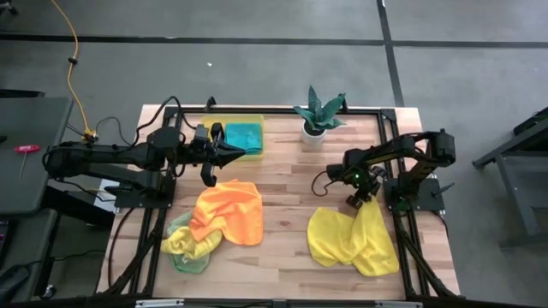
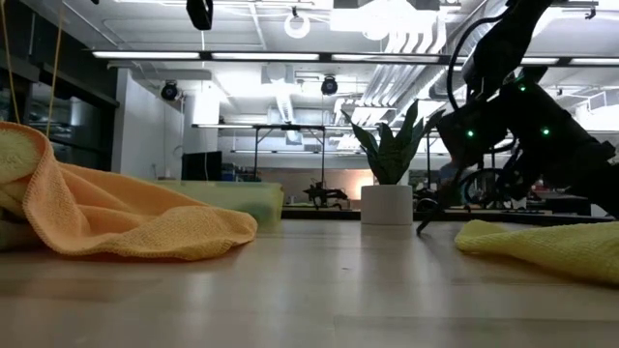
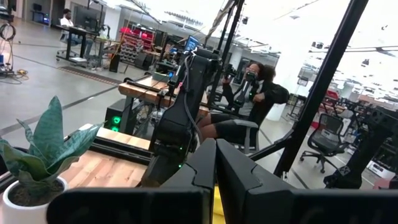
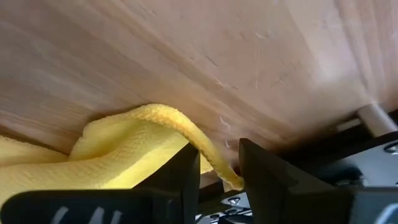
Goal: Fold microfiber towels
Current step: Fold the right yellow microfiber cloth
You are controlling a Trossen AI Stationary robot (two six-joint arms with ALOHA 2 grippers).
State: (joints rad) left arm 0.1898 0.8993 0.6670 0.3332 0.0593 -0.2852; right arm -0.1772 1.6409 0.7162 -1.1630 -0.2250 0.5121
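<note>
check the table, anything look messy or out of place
Nothing damaged or spilled. The soft orange microfiber towel lies crumpled over a light green one in a heap, unfolded. The rumpled yellow microfiber towel has one edge pinched in the right pincer.

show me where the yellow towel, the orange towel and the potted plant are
yellow towel [image 1: 351, 239], high view, middle of the crumpled cloth
orange towel [image 1: 229, 211], high view, centre of its top fold
potted plant [image 1: 318, 111], high view, its green leaves above the white pot
</note>
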